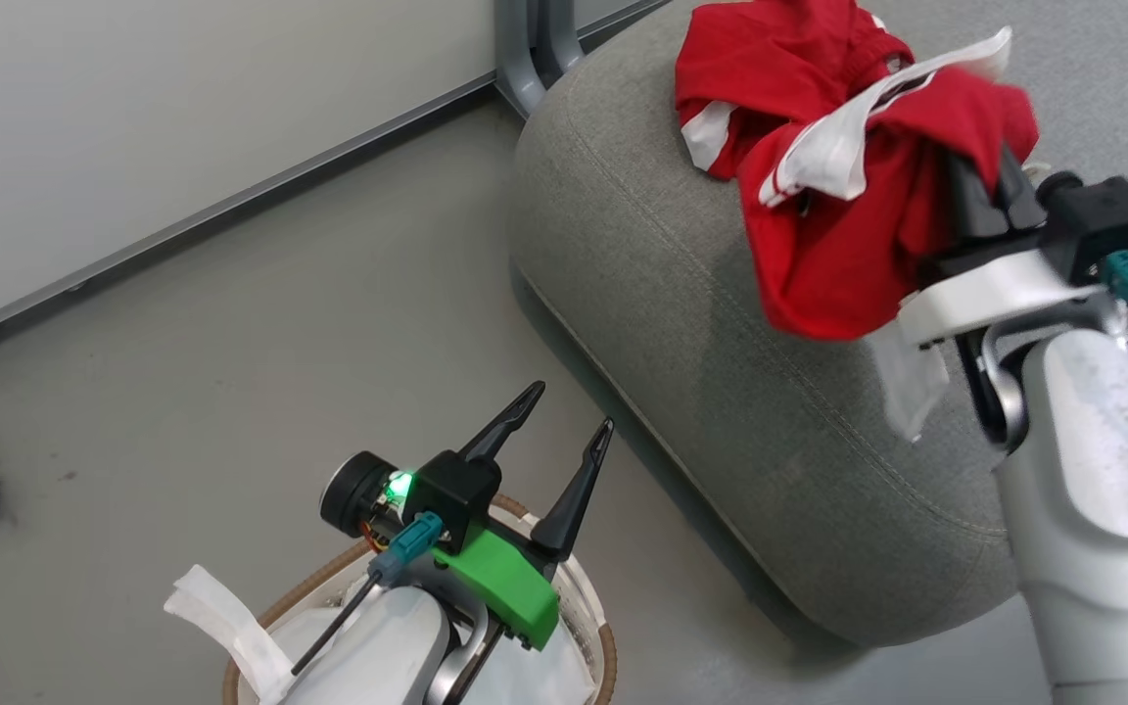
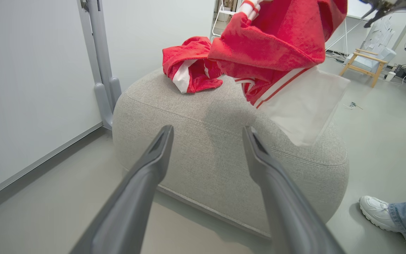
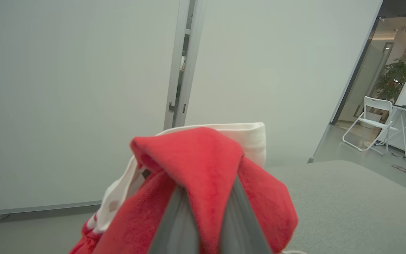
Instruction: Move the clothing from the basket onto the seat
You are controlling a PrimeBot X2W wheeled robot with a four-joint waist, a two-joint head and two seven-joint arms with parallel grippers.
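Clothing (image 1: 823, 147), red with white stripes, was in two pieces. One garment (image 1: 750, 69) lay crumpled on top of the seat (image 1: 711, 392), toward its far edge. The other garment (image 1: 838, 264) hung above the seat from the right tool (image 1: 983, 191), whose fingers (image 3: 174, 225) were pinched together on a fold of it; a white flap (image 2: 301, 109) of that garment dangled below. The left tool (image 1: 572, 406) hovered over the basket (image 1: 607, 658), its two fingers (image 2: 146, 176) spread apart and holding nothing, tips pointing toward the seat. White cloth (image 1: 216, 607) lined the basket with the brown rim. The basket stood on the grey floor (image 1: 231, 343) near the seat, not touching it. A person's white shoe (image 2: 375, 211) rested on the floor close to the seat.
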